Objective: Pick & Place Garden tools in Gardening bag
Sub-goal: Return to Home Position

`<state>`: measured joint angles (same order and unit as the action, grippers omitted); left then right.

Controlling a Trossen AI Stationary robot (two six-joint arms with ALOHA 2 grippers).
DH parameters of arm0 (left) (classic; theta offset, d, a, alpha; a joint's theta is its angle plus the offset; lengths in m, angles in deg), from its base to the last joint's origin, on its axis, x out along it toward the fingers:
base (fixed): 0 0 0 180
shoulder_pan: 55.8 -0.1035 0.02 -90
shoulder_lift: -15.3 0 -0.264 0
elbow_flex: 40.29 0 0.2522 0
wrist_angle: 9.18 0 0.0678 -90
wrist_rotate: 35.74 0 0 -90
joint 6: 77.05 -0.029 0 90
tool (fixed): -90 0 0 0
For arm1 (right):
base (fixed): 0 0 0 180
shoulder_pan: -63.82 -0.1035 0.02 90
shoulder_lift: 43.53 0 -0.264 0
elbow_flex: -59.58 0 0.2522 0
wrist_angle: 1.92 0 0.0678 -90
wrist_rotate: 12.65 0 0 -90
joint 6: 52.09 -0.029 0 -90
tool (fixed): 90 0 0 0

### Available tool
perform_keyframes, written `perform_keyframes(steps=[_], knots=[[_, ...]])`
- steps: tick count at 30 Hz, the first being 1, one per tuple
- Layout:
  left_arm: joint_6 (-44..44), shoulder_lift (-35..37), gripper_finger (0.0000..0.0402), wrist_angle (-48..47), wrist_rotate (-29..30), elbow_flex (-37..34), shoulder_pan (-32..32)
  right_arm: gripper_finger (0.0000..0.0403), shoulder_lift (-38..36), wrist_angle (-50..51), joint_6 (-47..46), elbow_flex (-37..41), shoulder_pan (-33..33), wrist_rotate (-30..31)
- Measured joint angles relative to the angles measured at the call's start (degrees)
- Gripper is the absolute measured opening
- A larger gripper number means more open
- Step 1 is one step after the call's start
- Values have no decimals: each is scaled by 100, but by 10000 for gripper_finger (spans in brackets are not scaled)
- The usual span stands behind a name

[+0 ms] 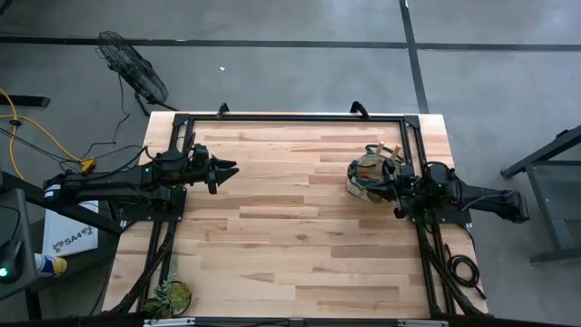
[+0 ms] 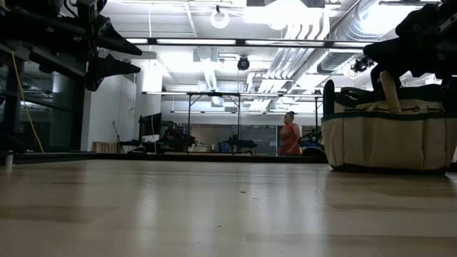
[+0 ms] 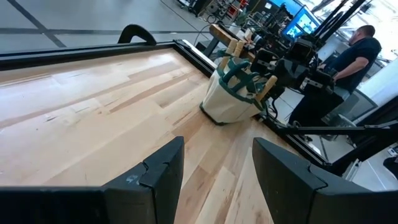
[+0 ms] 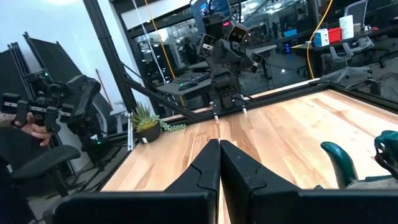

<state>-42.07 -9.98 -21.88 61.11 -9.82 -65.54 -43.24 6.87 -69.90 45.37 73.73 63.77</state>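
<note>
While scanning the high view, found the gardening bag (image 1: 368, 173) right of centre, upright on the table (image 1: 290, 236), near its right edge. Looks well filled, with wooden handles (image 3: 237, 47) poking out of the top. Cannot name each tool inside. Searched the rest of the tabletop across the frame and found no trowel, rake, pruner or red cloth lying loose. Judge the loading done as far as visible, with nothing left to fetch and only the parking of both arms to finish.

Noted the right gripper (image 4: 219, 149) just beside the bag, on its lower-right side in the high view. Pressed shut, gripping nothing, aimed across the table toward frame left. Cannot tell whether touching the canvas or just clear of it.

Noted the left gripper (image 3: 217, 149) left of centre in the high view, well apart from the bag. Partly open, empty, held above the tabletop at upper left of the low view.

Farther out:
- leafy plant (image 1: 171, 295) at the lower-left table corner; not a tool, so no reason to bag it
- floor fan (image 1: 136, 68) at upper left, off the table
- a person (image 3: 357, 50) beyond the bag, at upper right of the left wrist view
- another person (image 2: 289, 135) far back, mid-frame in the low view
</note>
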Motion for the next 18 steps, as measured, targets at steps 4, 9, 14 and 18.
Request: perform_keyframes(steps=[4, 9, 14, 18], knots=[[0, 0, 187, 0, -55, 0, 0, 3, 0, 2, 7, 2, 0, 4], [-282, 0, 187, -2, -155, 0, 0, 3, 0, 4, 7, 2, 0, 7], [-1200, 0, 187, 121, -321, 0, 0, 3, 0, 4, 9, 2, 0, 7], [-2093, 47, 187, 777, -540, 0, 0, 3, 0, 7, 9, 4, 0, 9]])
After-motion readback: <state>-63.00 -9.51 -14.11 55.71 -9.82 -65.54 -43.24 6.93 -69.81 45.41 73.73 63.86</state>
